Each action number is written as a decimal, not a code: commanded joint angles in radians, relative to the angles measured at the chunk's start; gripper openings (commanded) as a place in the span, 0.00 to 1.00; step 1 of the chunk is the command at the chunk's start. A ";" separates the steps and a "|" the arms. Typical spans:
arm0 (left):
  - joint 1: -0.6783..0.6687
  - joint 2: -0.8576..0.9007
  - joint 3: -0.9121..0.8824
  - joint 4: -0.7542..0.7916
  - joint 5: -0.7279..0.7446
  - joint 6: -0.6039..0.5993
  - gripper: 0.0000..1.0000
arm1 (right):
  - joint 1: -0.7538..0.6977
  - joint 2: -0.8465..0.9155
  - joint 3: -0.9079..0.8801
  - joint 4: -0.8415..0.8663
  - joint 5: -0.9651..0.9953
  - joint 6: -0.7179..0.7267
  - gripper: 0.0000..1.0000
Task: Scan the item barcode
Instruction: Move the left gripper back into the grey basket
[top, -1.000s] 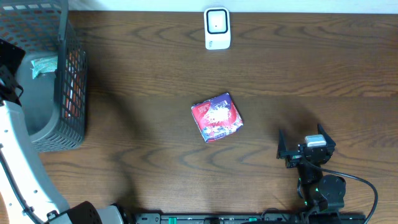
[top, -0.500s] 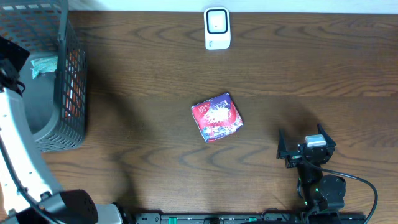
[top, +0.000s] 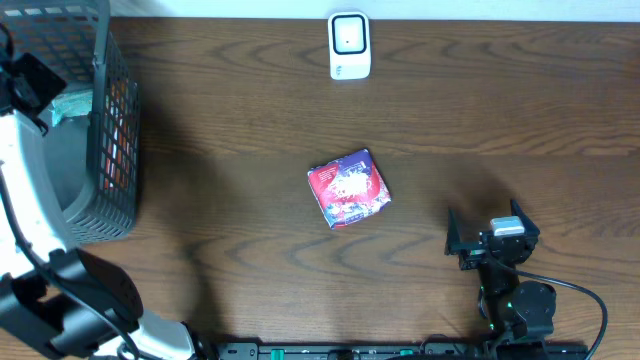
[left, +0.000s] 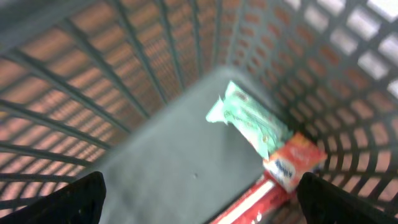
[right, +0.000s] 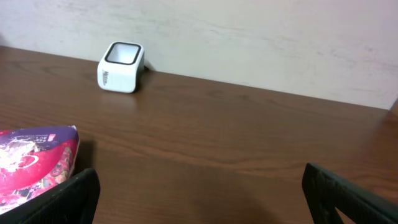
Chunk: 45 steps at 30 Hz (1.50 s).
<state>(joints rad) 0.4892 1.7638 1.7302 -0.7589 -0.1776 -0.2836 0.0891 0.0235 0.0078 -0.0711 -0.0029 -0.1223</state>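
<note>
A red-and-purple packet (top: 348, 189) lies flat in the middle of the bench (top: 520, 110), well short of the white scanner (top: 349, 46) standing at the far edge. The right hand (top: 488, 228) sits at the near right with fingers spread wide and holding nothing, the packet off to its left and the scanner beyond. The left hand (left: 202, 202), fingers likewise wide apart and holding nothing, hangs over the grey mesh basket (top: 115, 150) at the far left. Below it lie a green pack (left: 249, 121) and what looks, through the blur, like a red-and-white pack (left: 292, 163) against the basket wall.
</note>
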 joint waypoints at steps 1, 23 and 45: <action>0.005 0.046 -0.005 -0.043 0.085 0.053 0.99 | 0.003 -0.004 -0.002 -0.004 0.009 -0.014 0.99; 0.004 0.290 -0.010 -0.319 0.264 0.160 0.96 | 0.003 -0.004 -0.002 -0.004 0.009 -0.014 0.99; 0.005 0.475 -0.025 -0.322 0.264 0.250 0.65 | 0.003 -0.003 -0.002 -0.004 0.009 -0.014 0.99</action>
<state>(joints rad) 0.4953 2.1788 1.7275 -1.0710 0.0956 -0.0528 0.0891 0.0235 0.0078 -0.0711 -0.0029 -0.1223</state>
